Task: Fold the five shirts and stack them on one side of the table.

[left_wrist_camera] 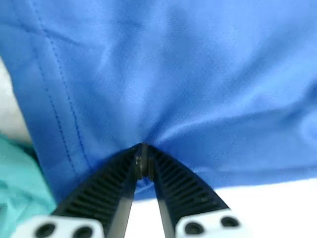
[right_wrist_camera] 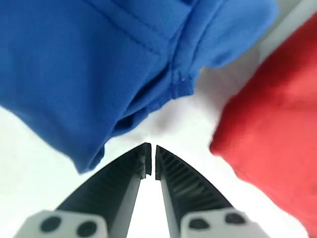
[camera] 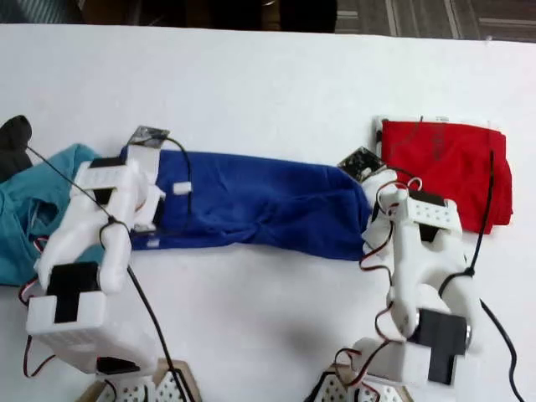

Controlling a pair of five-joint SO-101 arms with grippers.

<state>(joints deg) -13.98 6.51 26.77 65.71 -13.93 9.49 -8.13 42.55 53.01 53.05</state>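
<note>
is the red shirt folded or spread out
Folded: the red shirt lies as a compact, neat-edged rectangle, much shorter than the blue shirt stretched out beside it.

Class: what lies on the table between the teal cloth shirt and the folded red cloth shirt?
A long blue fabric shirt stretches between them, seen in the high view.

White table (camera: 268, 75), dark floor (camera: 402, 15) beyond it.

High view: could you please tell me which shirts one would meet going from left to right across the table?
teal shirt → blue shirt → red shirt
</note>
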